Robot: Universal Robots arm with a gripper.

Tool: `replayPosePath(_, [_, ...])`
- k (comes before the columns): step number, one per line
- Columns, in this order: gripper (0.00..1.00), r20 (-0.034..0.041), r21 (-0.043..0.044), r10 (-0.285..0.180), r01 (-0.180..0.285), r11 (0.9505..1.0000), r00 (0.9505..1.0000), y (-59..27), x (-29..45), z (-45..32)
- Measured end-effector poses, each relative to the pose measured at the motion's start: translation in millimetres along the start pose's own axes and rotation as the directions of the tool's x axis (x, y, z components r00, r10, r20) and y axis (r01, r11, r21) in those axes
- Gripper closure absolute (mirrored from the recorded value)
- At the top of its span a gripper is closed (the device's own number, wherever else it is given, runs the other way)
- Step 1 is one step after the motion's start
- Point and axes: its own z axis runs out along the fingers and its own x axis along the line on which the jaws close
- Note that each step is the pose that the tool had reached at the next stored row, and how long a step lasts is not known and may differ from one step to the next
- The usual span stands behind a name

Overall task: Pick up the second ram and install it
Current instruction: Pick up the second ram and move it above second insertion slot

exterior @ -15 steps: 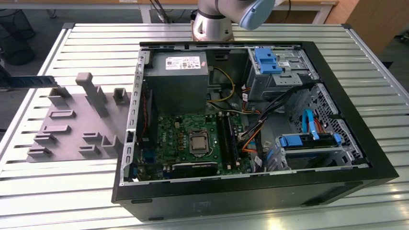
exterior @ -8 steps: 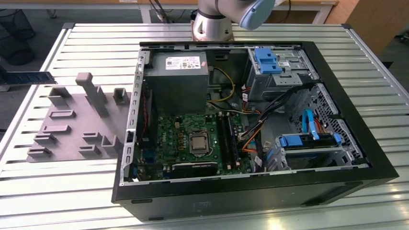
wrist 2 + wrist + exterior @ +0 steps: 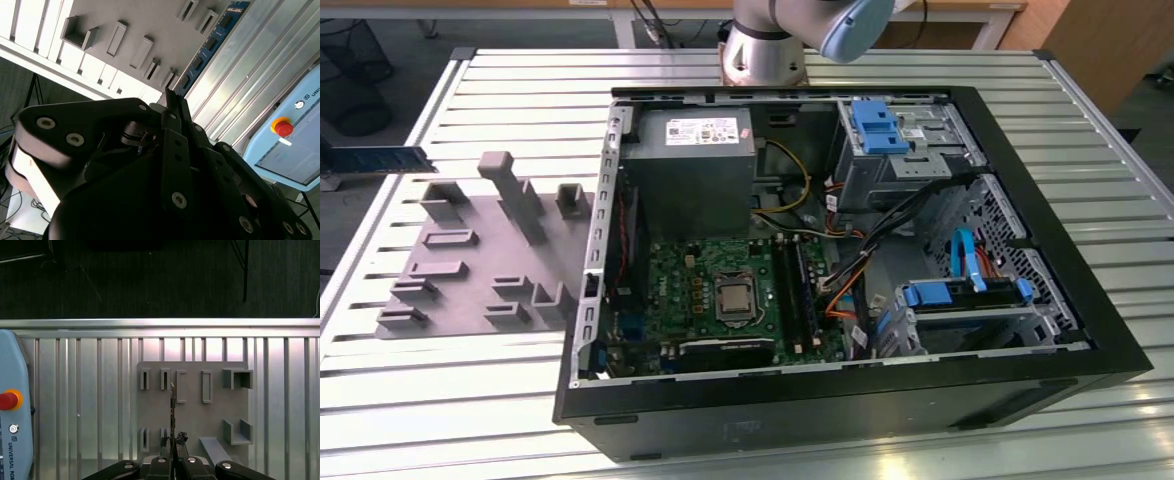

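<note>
SECOND MEMORY STICK IN THE ARM'S GRASP: We see the pincer (image 3: 173, 440) clamped shut on one end of the second ram (image 3: 215, 42), a thin blue-green board studded with dark chips. It is held edge-on so that, we judge, it can meet a narrow slot squarely. It hangs near the edge of the ribbed metal surface (image 3: 480, 400) on the exterior view's left, beside the matte grey slotted holder (image 3: 467, 270) and apparently free of its slots. The open computer case (image 3: 854, 410), green motherboard (image 3: 687, 270) exposed, lies toward the opposite edge.
</note>
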Motion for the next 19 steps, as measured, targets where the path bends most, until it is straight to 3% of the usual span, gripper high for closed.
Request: replayPosePath(19, [0.86, 0.0001, 0.0002, 0.000, 0.000, 1.0000, 1.0000, -7.1, -0.1, 0.2])
